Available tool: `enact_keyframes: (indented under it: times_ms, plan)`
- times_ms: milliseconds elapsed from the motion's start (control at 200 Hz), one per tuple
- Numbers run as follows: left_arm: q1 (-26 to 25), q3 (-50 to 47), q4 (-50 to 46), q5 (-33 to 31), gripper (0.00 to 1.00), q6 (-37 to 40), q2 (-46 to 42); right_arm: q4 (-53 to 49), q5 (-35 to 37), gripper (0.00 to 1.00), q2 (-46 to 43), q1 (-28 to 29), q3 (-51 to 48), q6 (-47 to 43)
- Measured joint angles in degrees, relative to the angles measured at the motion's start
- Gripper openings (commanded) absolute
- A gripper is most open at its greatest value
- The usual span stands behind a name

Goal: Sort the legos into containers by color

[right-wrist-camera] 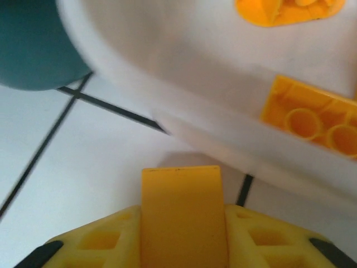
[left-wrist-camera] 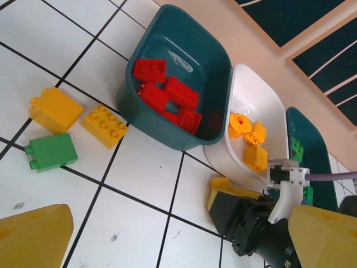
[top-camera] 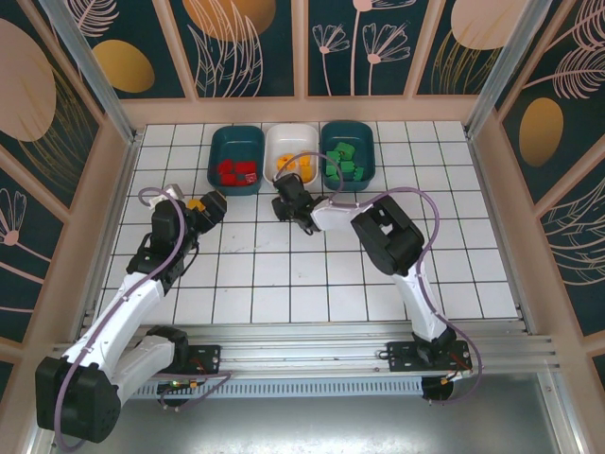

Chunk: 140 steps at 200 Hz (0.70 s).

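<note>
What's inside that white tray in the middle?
Yellow-orange legos, one round, lie in the white tray. The right arm covers one end, so others may hide there.

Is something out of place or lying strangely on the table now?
Yes. Two yellow bricks and a green brick lie loose on the table beside the teal tray of reds, not sorted yet. The green one lies on its side, studs pointing sideways.
</note>
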Motion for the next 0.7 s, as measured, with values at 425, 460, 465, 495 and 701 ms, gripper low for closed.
enact_keyframes:
  times_ms: [425,460,465,495,701]
  plan:
    - [0.0,-1.31,-1.38,-2.21,0.99,-0.55,-1.22,1.07,-3.08,0.32,-12.87,-0.09,-3.98,1.64]
    - [-0.02,-1.51,-1.66,-2.45,0.99,-0.76,-1.38,0.72,-3.3,0.34,-12.57,-1.25,-2.08,1.97]
    - [0.0,-1.53,-1.68,-2.47,0.98,-0.81,-1.38,0.63,-3.32,0.35,-12.52,-1.36,-1.84,2.01]
    - [0.0,-1.7,-1.9,-2.73,0.99,-0.96,-1.44,0.02,-3.41,0.39,-11.93,-2.54,0.26,2.43]
    - [-0.02,-2.56,-3.85,-4.2,0.98,-2.34,-2.54,-5.03,-4.02,0.69,-5.6,-9.14,13.42,2.56]
